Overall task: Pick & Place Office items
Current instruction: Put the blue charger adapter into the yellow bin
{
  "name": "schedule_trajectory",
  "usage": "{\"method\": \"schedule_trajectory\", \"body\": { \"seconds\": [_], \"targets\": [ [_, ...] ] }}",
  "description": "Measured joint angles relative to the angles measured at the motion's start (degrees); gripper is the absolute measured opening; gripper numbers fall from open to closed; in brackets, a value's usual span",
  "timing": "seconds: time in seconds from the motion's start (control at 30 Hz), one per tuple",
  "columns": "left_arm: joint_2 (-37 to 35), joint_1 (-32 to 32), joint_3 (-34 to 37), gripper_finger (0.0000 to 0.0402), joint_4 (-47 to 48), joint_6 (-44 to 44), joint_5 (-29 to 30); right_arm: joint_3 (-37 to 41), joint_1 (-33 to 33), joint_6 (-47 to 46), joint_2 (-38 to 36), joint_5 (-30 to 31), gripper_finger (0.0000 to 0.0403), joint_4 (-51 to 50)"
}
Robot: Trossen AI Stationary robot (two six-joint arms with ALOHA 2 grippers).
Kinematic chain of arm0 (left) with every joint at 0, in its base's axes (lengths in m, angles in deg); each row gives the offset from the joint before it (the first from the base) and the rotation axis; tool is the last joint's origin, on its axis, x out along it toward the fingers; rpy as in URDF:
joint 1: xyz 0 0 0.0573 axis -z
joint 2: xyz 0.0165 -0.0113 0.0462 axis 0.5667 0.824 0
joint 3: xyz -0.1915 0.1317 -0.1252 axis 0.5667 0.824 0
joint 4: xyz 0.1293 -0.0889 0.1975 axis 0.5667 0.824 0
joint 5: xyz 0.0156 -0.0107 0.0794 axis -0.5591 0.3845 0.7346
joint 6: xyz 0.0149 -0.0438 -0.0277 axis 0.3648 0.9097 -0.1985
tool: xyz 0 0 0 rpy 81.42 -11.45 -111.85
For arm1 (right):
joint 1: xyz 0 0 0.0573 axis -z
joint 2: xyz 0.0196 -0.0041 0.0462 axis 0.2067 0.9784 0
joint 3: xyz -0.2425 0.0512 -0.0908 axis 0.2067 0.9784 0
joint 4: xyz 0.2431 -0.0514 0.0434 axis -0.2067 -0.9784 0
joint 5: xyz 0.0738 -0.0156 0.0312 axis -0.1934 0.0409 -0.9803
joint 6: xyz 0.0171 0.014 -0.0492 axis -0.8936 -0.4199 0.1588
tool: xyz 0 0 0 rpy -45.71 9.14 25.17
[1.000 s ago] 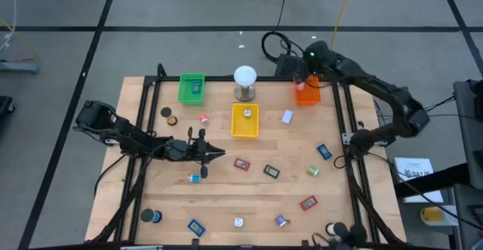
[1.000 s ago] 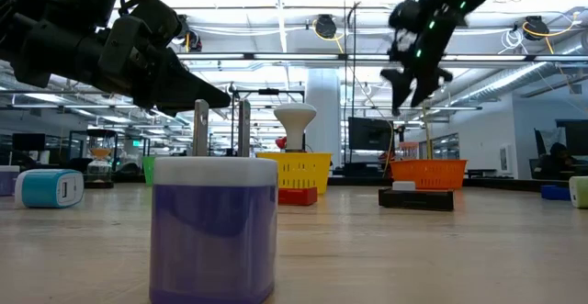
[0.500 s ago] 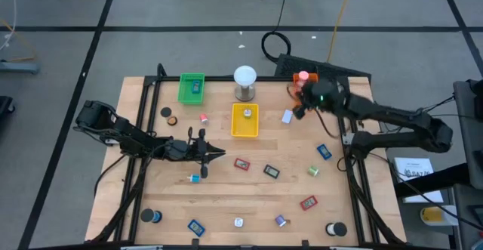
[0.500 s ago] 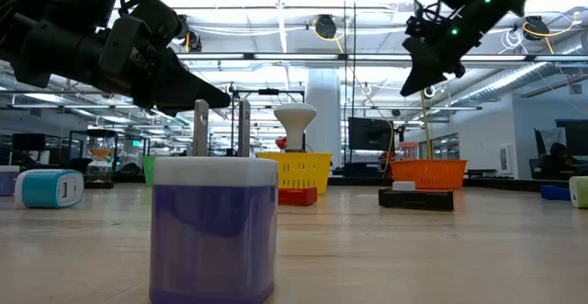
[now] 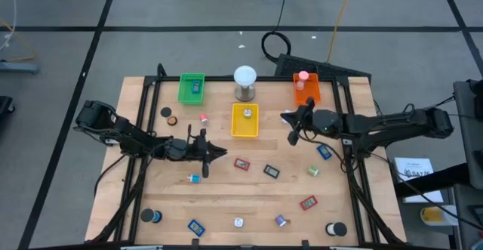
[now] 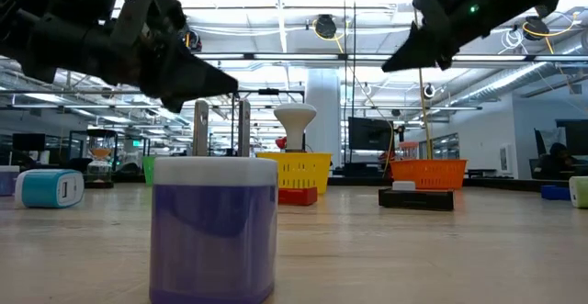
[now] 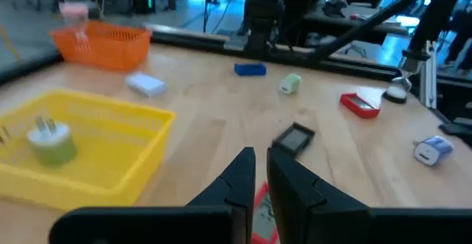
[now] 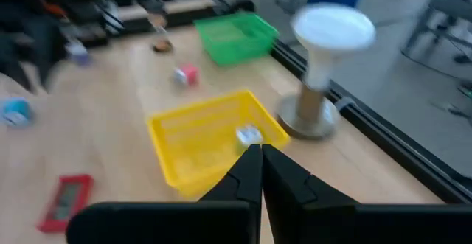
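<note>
Office items lie scattered on the wooden table: a red piece (image 5: 241, 163), a dark piece (image 5: 271, 171), a blue piece (image 5: 324, 152), a green bit (image 5: 312, 171), a pink bit (image 5: 204, 118) and black rolls (image 5: 153, 217). My right gripper (image 5: 288, 121) hangs shut in the air between the yellow tray (image 5: 244, 120) and the orange tray (image 5: 306, 91), with nothing between its fingers (image 8: 259, 163). My left gripper (image 5: 219, 153) stays shut above the table's left middle, also with nothing in it (image 7: 259, 174). A pink item (image 5: 303, 76) rests in the orange tray.
A green tray (image 5: 192, 87) and a white-domed cylinder (image 5: 244, 82) stand at the far edge. The yellow tray holds a small plug (image 7: 51, 141). A white-blue piece (image 7: 145, 85) lies near the orange tray. More small items sit along the near edge (image 5: 238, 222).
My right gripper has left the orange tray and swung toward the table's middle and near side, staying at about the same height and tipping from pointing down to nearly level; its fingers have shut. The pink item stays in the orange tray. My left gripper has rolled slightly in place.
</note>
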Motion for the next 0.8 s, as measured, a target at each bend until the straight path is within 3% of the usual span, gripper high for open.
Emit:
{"method": "schedule_trajectory", "body": {
  "seconds": [0.2,0.47,0.57,0.8],
  "targets": [
    [0.00,-0.51,-2.64,0.0037,3.99,-1.96,-4.32,-0.02,-1.91,1.60,0.04,-0.05,0.0003,-0.15],
    [1.69,3.97,-14.30,0.0037,25.12,-6.87,-5.46,-0.02,-4.84,2.58,-0.99,-0.13,0.0004,-0.28],
    [3.52,5.41,-18.57,0.0037,30.72,-4.68,-6.40,-0.02,-5.67,2.58,-1.03,-0.13,0.0004,-0.26],
    [4.45,9.28,-29.21,0.0037,58.28,-1.28,-8.79,-0.02,-7.13,2.78,-1.03,-0.09,0.0004,-0.61]
  ]
}}
